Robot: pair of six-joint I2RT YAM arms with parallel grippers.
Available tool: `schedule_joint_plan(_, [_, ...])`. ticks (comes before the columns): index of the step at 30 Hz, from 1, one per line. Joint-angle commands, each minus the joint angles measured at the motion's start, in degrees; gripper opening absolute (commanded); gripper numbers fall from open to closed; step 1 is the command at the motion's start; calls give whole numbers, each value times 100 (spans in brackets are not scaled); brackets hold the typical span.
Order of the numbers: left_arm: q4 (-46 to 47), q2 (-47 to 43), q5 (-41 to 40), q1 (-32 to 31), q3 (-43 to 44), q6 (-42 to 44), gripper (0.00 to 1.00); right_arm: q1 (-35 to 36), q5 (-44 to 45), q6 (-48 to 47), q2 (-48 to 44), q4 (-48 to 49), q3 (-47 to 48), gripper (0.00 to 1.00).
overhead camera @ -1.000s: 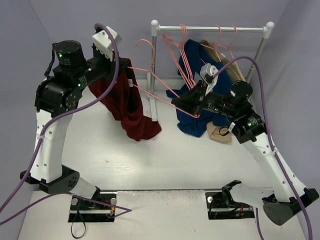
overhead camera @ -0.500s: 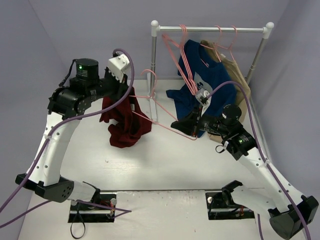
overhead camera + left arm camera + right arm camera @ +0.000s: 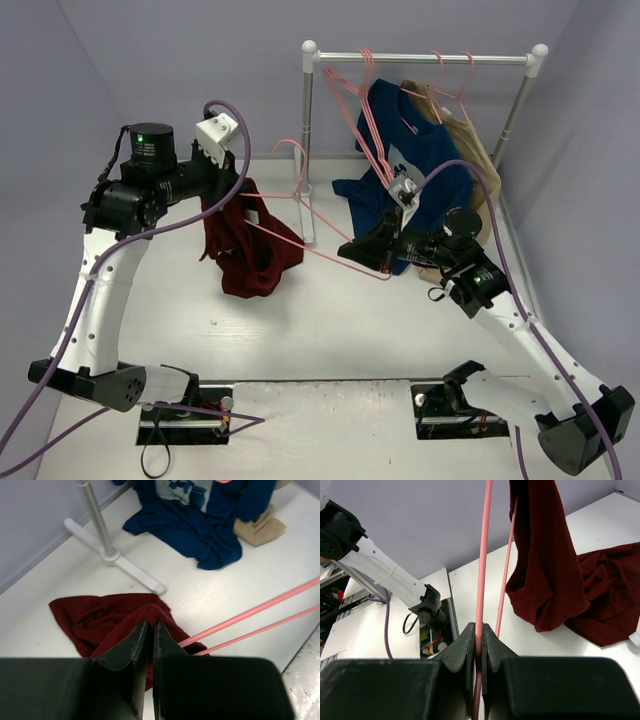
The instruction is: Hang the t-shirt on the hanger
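Observation:
The maroon t-shirt (image 3: pixel 245 250) hangs from my left gripper (image 3: pixel 240 192), which is shut on its cloth; the lower part pools on the table. In the left wrist view the shirt (image 3: pixel 95 622) lies below the closed jaws (image 3: pixel 148 626). My right gripper (image 3: pixel 372 252) is shut on one end of the pink wire hanger (image 3: pixel 310 215), whose far end reaches into the shirt. In the right wrist view the hanger wire (image 3: pixel 484 560) runs up from the closed jaws (image 3: pixel 478 630) to the hanging shirt (image 3: pixel 545 565).
A white garment rack (image 3: pixel 420 58) stands at the back with several pink hangers, a navy blue garment (image 3: pixel 410 170) and a tan garment (image 3: pixel 465 140). Its post and foot (image 3: pixel 115 555) stand close behind the shirt. Purple walls close the left, right and back.
My left arm has lowered with the shirt, which now hangs a little lower and narrower. My right arm has lowered from the rack with the hanger and is still moving.

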Motion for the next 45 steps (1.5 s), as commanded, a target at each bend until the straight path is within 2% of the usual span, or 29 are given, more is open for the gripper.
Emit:
schedule_joint_plan(1, [307,41,1101,-69,340,-72,0,73,-197,1,335,1432,477,0])
schedule_joint_plan(6, [316,255,1364,-223,926,-188,0,100,-151,-61,875,1740,947,0])
schedule_joint_plan(11, [316,638,1279,-789,1737,-275,0,92,105,-356,1267,1880,1557,0])
schedule_joint_plan(14, [316,761,1148,-1103,2224,-320,0,-20,317,-566,1289,1880,1940,0])
schedule_joint_plan(18, [316,713,828,-1163,2609,-254,0,-362,361,-588,1084,1888,2271,0])
schedule_joint_plan(24, [357,948,1030,-1277,2822,-390,0,-366,449,-517,803,1889,1643,0])
schedule_joint_plan(32, [450,794,800,-1682,1887,-457,0,-361,631,-235,342,2092,423,0])
schedule_joint_plan(35, [580,779,601,-1708,1773,-498,0,-348,604,-163,273,2166,272,0])
schedule_joint_plan(38, [765,729,48,-1700,1770,-445,0,-340,573,-120,200,2181,189,0])
schedule_joint_plan(42, [861,913,204,-1791,1915,-553,0,-340,614,-82,142,2214,64,0])
schedule_joint_plan(45, [865,1036,165,-2085,1972,-496,0,-335,561,-47,177,2258,68,0])
